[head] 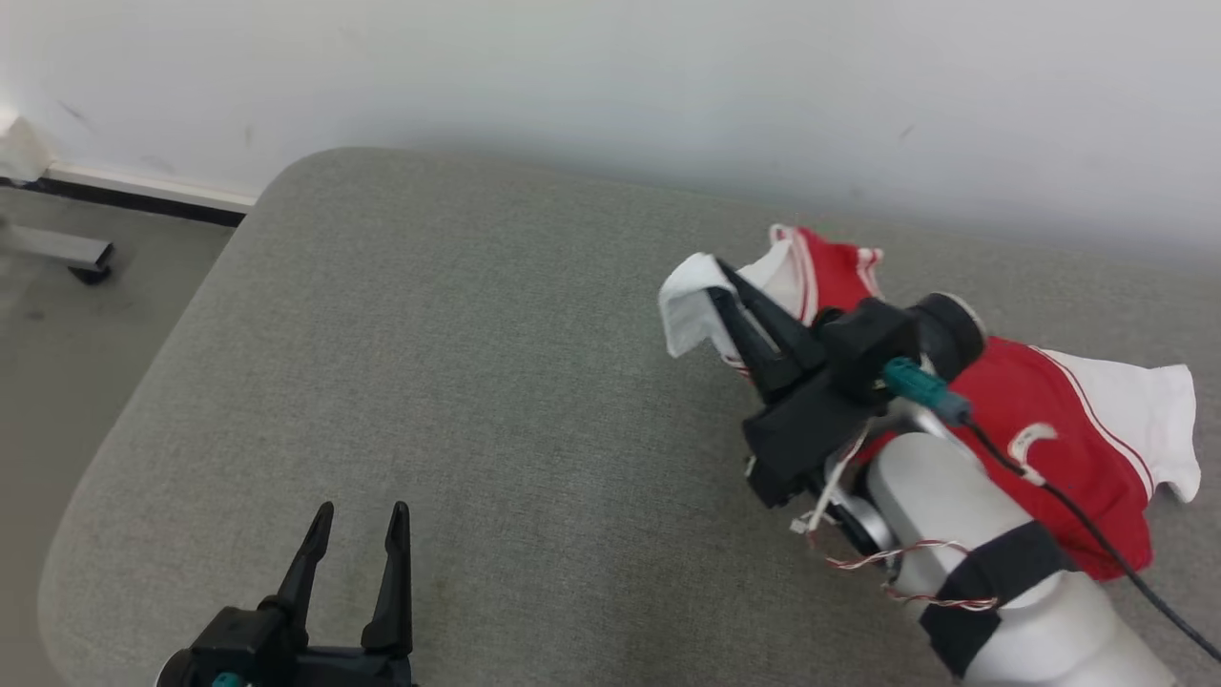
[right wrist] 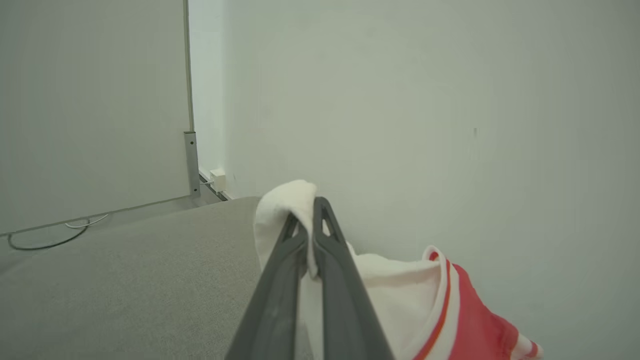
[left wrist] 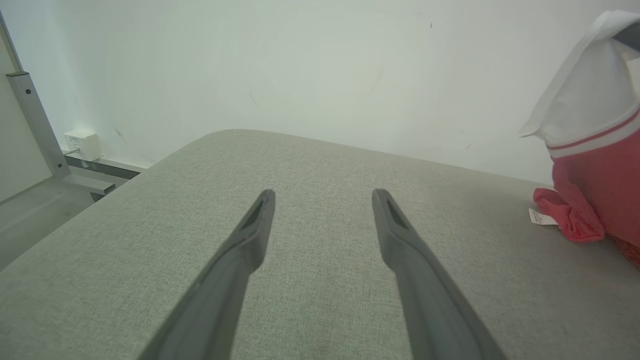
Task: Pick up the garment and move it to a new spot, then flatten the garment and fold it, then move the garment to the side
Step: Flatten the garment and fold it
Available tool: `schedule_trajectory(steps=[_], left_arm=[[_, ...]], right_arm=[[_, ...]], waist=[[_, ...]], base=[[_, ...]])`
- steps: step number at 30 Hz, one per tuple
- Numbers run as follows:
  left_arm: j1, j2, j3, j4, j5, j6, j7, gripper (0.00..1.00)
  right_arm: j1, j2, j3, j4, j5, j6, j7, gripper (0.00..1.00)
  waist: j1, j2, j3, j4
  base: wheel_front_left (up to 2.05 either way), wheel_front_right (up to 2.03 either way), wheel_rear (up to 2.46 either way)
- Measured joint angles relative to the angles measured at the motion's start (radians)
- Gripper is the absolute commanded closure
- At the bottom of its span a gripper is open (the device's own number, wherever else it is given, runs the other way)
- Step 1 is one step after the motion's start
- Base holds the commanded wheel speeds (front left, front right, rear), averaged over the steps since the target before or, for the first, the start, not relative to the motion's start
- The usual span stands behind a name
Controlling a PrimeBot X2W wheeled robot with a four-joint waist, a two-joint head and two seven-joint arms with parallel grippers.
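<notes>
Currently gripped: we see the right tool (head: pixel 722 279) shut tight on a white corner of the garment (head: pixel 1040 410), holding that pinched fold up off the tabletop (head: pixel 458 382).
Garment position: red and white, bunched at the right rear of the tabletop, near the wall (head: pixel 610 76). Most of it lies on the surface, partly hidden behind the right forearm.
Left tool (head: pixel 362 515): jaws spread wide and holding nothing. It hovers over the near left of the tabletop, well apart from the garment.
Step in hand: we judge this to be the pick-up that comes before the move to a new spot.
Good practice: we would lift until the trailing red body clears the surface, then carry it leftward. A small pinch of cloth can slip, so a steady, unhurried lift matters.
Open room: the broad bare centre and left of the tabletop give space to lay the garment flat.
Edges: the rounded far-left corner and the left side drop to the floor (head: pixel 57 401). We would set down short of both, and away from the wall.
</notes>
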Motion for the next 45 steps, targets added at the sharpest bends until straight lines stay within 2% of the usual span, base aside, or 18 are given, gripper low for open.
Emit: schedule_trajectory(steps=[7, 14, 15, 16, 20, 25, 27, 29, 34, 42, 45], left_arm=[[-0.015, -0.009, -0.016, 0.018, -0.015, 0.0, 0.0, 0.0], [-0.026, -0.016, -0.024, 0.027, -0.02, 0.0, 0.0, 0.0], [-0.026, -0.017, -0.024, 0.029, -0.02, 0.0, 0.0, 0.0], [-0.026, -0.019, -0.024, 0.031, -0.021, 0.0, 0.0, 0.0], [-0.025, -0.02, -0.014, 0.034, -0.02, 0.0, 0.0, 0.0], [-0.024, -0.014, -0.002, 0.033, -0.014, 0.0, 0.0, 0.0], [-0.022, -0.013, 0.001, 0.03, -0.01, 0.0, 0.0, 0.0], [-0.013, -0.009, 0.005, 0.025, -0.004, 0.0, 0.0, 0.0], [-0.004, -0.002, 0.019, 0.013, 0.013, 0.0, 0.0, 0.0], [0.026, 0.008, 0.041, 0.002, 0.022, 0.0, 0.0, 0.0], [0.038, 0.01, 0.046, 0.0, 0.025, 0.0, 0.0, 0.0]], right_arm=[[-0.088, 0.114, 0.238, 0.143, 0.055, 0.0, -0.054, 1.0], [-0.097, 0.16, 0.426, 0.242, 0.174, 0.0, -0.072, 1.0], [-0.094, 0.162, 0.446, 0.259, 0.191, 0.0, -0.072, 0.37], [-0.091, 0.162, 0.462, 0.275, 0.206, 0.0, -0.073, 0.0], [-0.094, 0.166, 0.468, 0.286, 0.245, 0.0, -0.076, 0.0], [-0.09, 0.146, 0.362, 0.226, 0.247, 0.0, -0.078, 0.0], [-0.072, 0.117, 0.294, 0.191, 0.228, 0.0, -0.078, 0.0], [-0.014, 0.065, 0.171, 0.136, 0.187, 0.0, -0.078, 0.0], [0.118, 0.005, -0.039, 0.028, 0.111, 0.0, -0.078, 0.0], [0.375, -0.018, -0.304, -0.123, 0.021, 0.0, -0.078, 0.0], [0.436, -0.014, -0.353, -0.158, 0.004, 0.0, -0.078, 0.0]], waist=[[0.0, 0.0, 0.023, 0.064], [0.0, 0.0, 0.045, 0.11], [0.0, 0.0, 0.047, 0.113], [0.0, 0.0, 0.048, 0.116], [-0.0001, 0.0, 0.045, 0.105], [-0.0001, 0.0, 0.032, 0.068], [0.0, 0.0, 0.024, 0.05], [-0.0001, 0.0, 0.011, 0.022], [-0.0002, 0.0, -0.011, -0.029], [-0.0001, 0.0, -0.041, -0.11], [-0.0002, -0.0001, -0.048, -0.128]], base=[[0.0, 0.0, 0.0], [0.0, 0.0, 0.0], [0.0, 0.0, 0.0], [0.0, 0.0, 0.0], [0.0, 0.0, 0.0], [0.0, 0.0, 0.0], [0.0, 0.0, 0.0], [0.0, 0.0, 0.0], [0.0, 0.0, 0.0], [0.0, 0.0, 0.0], [0.0, 0.0, 0.0]])
